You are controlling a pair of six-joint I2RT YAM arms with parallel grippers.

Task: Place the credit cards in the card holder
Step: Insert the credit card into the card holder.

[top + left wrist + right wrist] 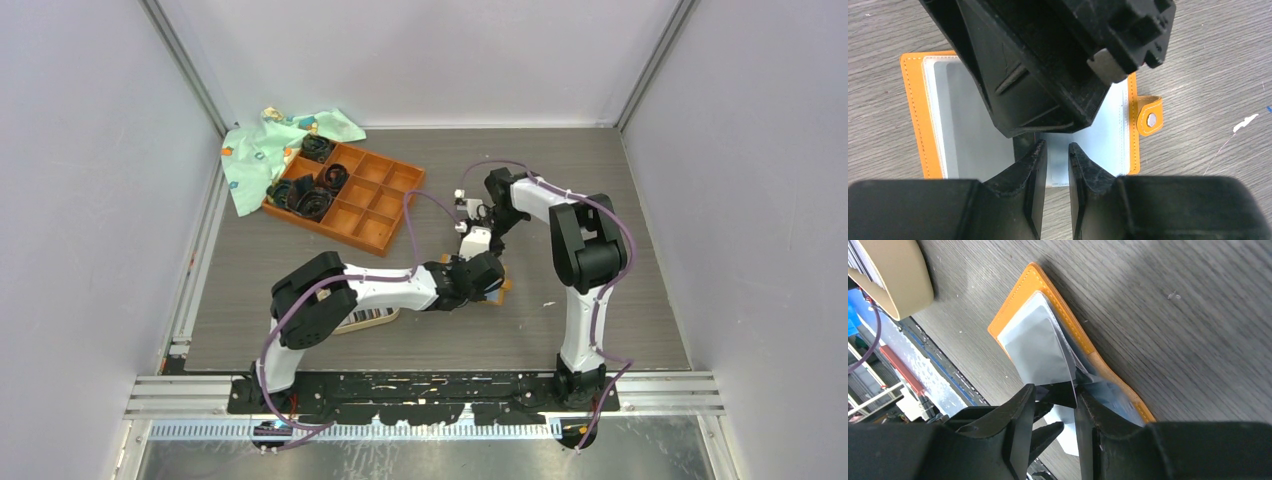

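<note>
Compartment tray (372,226) seen far-left beyond the left end effector (487,284), black coils (315,198) kept inside, green cloth (262,150) laid beside, tan-rimmed dish (893,280) nearer-left, grey desk (542,138) beneath.

card holder (968,125) middle covered (left wrist view), dish (898,280) edge-cropped

The holder (915,115) lay open mid-table (600,180), beneath the left pincer (1056,146) and the right pincer (1054,392) (they met over it from opposite sides). The tray (378,195) sat far left, a cloth (255,155) at its far-left corner. The dish (895,280) lay near left, cards (365,318) in it.
</note>
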